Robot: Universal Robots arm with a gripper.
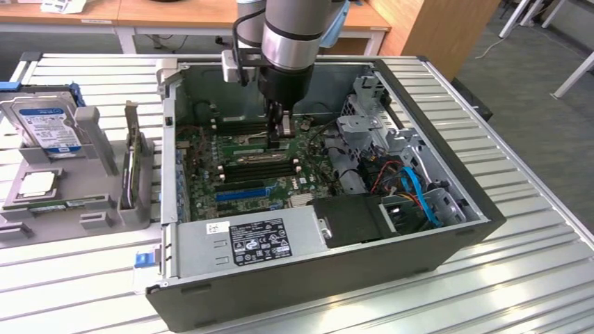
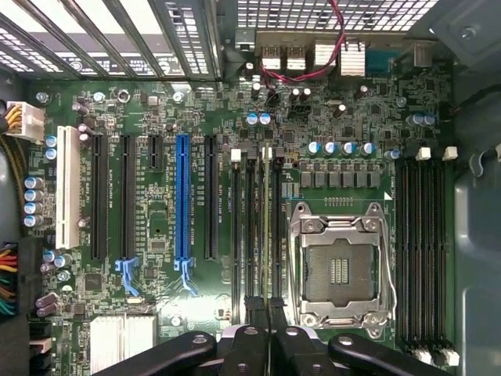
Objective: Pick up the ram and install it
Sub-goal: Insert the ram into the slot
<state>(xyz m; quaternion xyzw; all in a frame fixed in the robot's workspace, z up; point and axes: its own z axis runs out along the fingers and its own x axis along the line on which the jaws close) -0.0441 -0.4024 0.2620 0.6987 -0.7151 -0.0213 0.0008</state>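
My gripper (image 1: 285, 131) reaches down into the open computer case (image 1: 464, 229), just above the motherboard (image 1: 278, 184). It is shut on the ram (image 2: 267, 235), a thin stick that the wrist view shows edge-on between the dark fingers (image 2: 243, 345). The ram runs in line with the bank of black memory slots (image 2: 250, 235) beside the CPU socket (image 2: 338, 270), over one of the middle slots. Whether it touches the slot I cannot tell. In the exterior view only a small bit of the ram (image 1: 286, 125) shows below the wrist.
A grey holder (image 1: 55, 209) at the exterior view's left carries a hard drive (image 1: 46, 125) and a chip (image 1: 37, 182). Inside the case sit the power supply (image 1: 260, 240), a drive cage (image 1: 371, 132) and blue cables (image 1: 422, 195). A second slot bank (image 2: 427, 251) lies past the socket.
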